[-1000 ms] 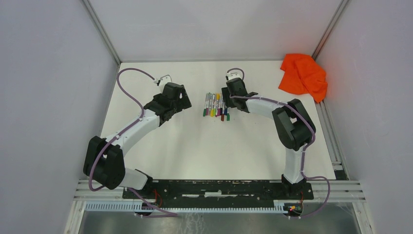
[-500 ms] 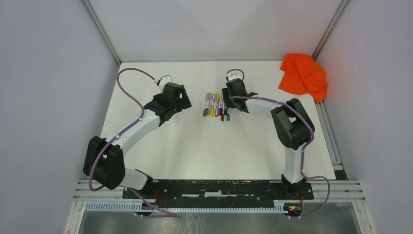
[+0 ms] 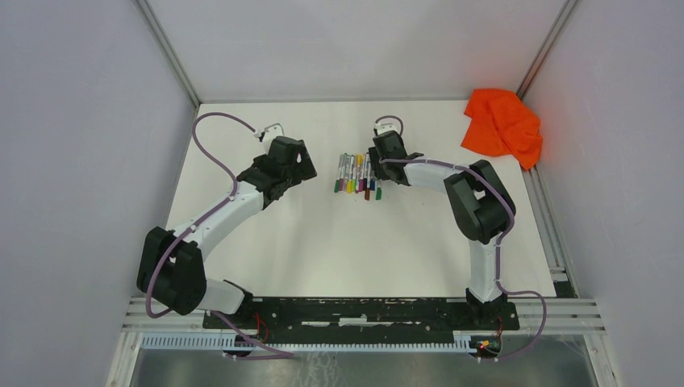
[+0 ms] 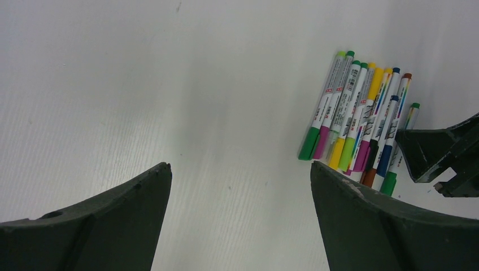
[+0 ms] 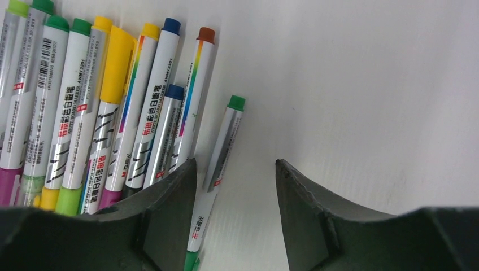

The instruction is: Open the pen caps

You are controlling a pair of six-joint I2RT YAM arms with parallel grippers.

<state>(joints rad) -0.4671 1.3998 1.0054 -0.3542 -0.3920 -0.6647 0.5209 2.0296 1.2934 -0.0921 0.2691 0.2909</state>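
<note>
Several pens point(image 3: 356, 176) with grey-white barrels lie side by side in a row at the table's middle back, all capped. Their caps point(image 4: 344, 153) are green, magenta, yellow, lime, purple, brown and blue. My right gripper point(image 5: 236, 164) is open and low over the table, with the rightmost green-capped pen point(image 5: 217, 169) lying between its fingers against the left one. In the top view it point(image 3: 379, 173) sits at the row's right end. My left gripper point(image 4: 240, 169) is open and empty, left of the pens, also seen from above point(image 3: 306, 168).
A crumpled orange cloth point(image 3: 502, 125) lies in the back right corner. Grey walls enclose the white table point(image 3: 323, 242) on three sides. A black rail point(image 3: 355, 310) with the arm bases runs along the near edge.
The right gripper has lowered slightly at the right end of the pen row. The left arm has barely moved.
</note>
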